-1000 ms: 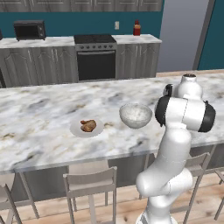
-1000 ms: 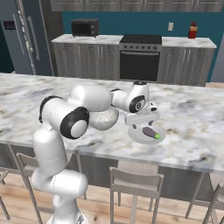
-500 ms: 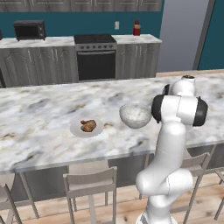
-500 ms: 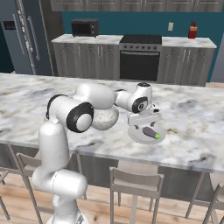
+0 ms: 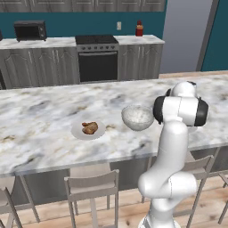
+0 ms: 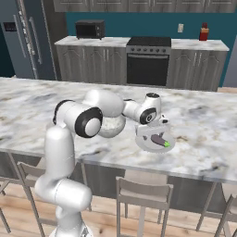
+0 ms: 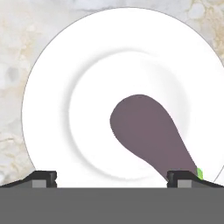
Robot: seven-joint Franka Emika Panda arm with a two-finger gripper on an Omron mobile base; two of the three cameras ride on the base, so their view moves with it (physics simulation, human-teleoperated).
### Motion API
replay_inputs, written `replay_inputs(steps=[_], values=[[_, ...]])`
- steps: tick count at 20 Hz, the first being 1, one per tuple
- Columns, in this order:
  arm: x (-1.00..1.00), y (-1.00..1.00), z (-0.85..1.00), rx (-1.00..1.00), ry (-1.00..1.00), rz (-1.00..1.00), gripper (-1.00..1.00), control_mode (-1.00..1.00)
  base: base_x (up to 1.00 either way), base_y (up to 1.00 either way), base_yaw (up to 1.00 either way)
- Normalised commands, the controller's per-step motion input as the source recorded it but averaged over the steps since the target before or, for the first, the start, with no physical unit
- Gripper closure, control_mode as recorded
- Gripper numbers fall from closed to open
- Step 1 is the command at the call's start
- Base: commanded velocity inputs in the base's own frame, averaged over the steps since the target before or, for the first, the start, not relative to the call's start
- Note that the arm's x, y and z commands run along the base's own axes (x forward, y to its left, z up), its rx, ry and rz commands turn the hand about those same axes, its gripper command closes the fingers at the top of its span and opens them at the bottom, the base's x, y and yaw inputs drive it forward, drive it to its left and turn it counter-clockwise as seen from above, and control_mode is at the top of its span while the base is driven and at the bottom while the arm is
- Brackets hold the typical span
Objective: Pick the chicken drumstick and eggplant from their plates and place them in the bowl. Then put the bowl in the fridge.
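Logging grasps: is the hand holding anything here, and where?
Nothing. The open hand hovers above the dark purple eggplant on its round white plate.

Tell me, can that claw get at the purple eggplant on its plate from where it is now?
Probably yes. The gripper hangs open just above the eggplant, which lies bare on its white plate with nothing over it. The eggplant sits off to one side between the fingertips, so a small shift may be needed.

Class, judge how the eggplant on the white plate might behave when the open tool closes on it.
The eggplant looks smooth and rounded, so it may slip or roll between the fingertips. It tapers toward its green end, so a grip there could squeeze it out. It lies loose on the flat plate, so it probably slides if nudged.
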Motion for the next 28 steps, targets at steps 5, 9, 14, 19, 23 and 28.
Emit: replay_inputs(steps=[5,9,14,19,23,28], values=[[0.14,-0.01,-0.21,0.0,-0.13,0.0,-1.0,-1.0,0.0,0.0,0.0],[0.21,-0.06,-0.17,-0.01,-0.11,0.0,-1.0,-1.0,0.0,0.0,0.0],[0.26,-0.07,-0.12,-0.07,-0.08,0.0,-1.0,-1.0,0.0,0.0,0.0],[0.29,-0.12,-0.07,-0.08,-0.02,0.0,-1.0,-1.0,0.0,0.0,0.0],[0.06,-0.07,-0.17,-0.02,0.0,0.0,-1.0,-1.0,0.0,0.0,0.0],[0.02,-0.03,-0.19,0.0,0.01,0.0,-1.0,-1.0,0.0,0.0,0.0]])
